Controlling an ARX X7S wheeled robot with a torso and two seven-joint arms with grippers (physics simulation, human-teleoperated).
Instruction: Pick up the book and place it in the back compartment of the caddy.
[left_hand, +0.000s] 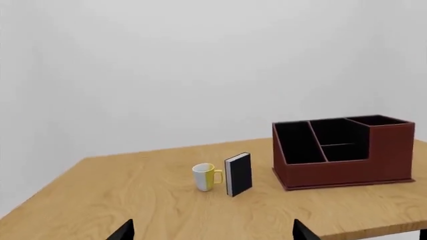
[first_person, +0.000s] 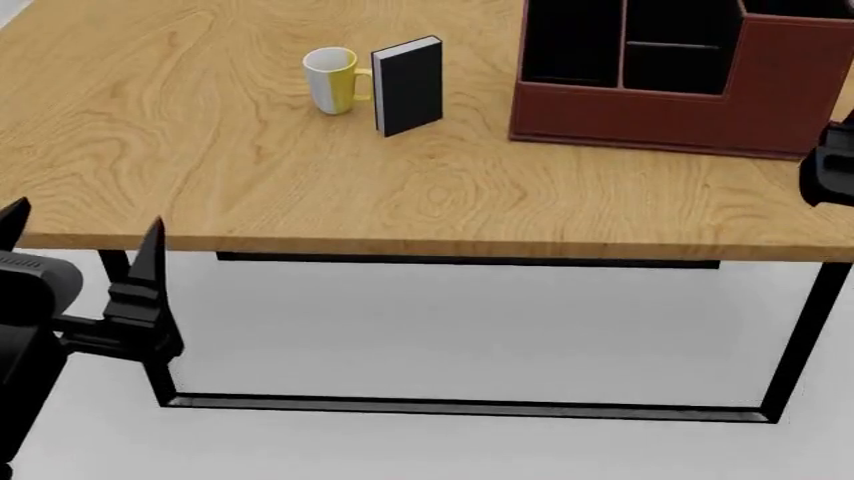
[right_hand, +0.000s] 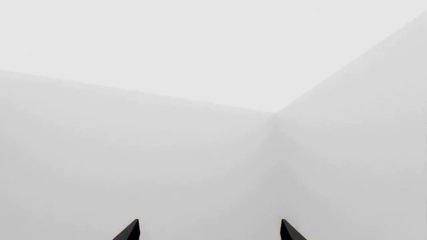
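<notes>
Upright beside the mug (first_person: 330, 80), the book (first_person: 407, 85) offers you one cover; left gripper (first_person: 80, 260) and right gripper (right_hand: 208, 231) jaws wide, empty, well short of the desk (first_person: 267, 190).

Black book (first_person: 408, 85), white-and-yellow mug (first_person: 334, 80), reddish-brown caddy (first_person: 667, 115) lined black, on a light wood-grain table (first_person: 267, 190).

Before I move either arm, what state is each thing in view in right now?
Black hardcover book: upright on the wooden table, beside the mug.
White-and-yellow mug: upright.
Reddish-brown caddy: visible compartments empty.
Left gripper: open, empty, below the table edge.
Right gripper: open, empty.
</notes>
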